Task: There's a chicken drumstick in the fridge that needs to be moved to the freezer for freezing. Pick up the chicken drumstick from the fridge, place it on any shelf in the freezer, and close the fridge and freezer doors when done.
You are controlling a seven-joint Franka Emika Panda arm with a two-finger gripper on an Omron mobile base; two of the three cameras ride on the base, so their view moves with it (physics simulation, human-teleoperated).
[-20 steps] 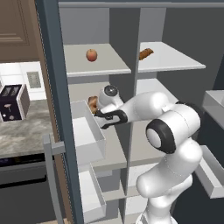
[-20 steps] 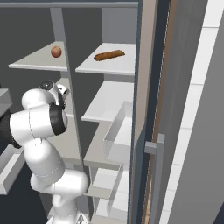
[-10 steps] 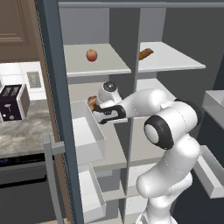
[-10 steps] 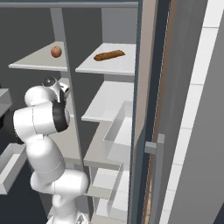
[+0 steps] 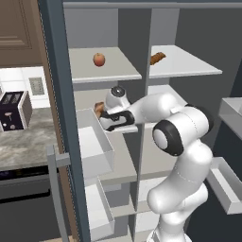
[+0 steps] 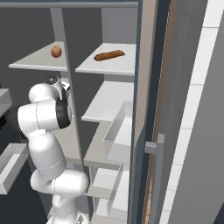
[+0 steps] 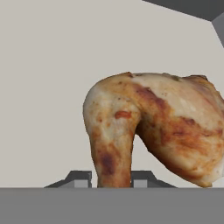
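**Pincer clamps drumstick on a shelf**

The white arm reaches into the left compartment of the tall slate-blue unit, its pincer (image 7: 111, 177) closed on the narrow end of the chicken drumstick (image 7: 153, 133). In the left base view the drumstick (image 5: 99, 109) sits at nine o'clock of the hand, over a pale shelf (image 5: 85, 99). An apple (image 5: 99, 59) lies on the shelf above, at twelve o'clock; a longer brown stick of food (image 5: 158, 57) rests at two o'clock. Both doors stand open.

The drumstick (image 7: 153, 131) looks glossy, mottled and rough-skinned, against a smooth matt pale shelf (image 7: 52, 87) and a matt slate door (image 5: 61, 94).
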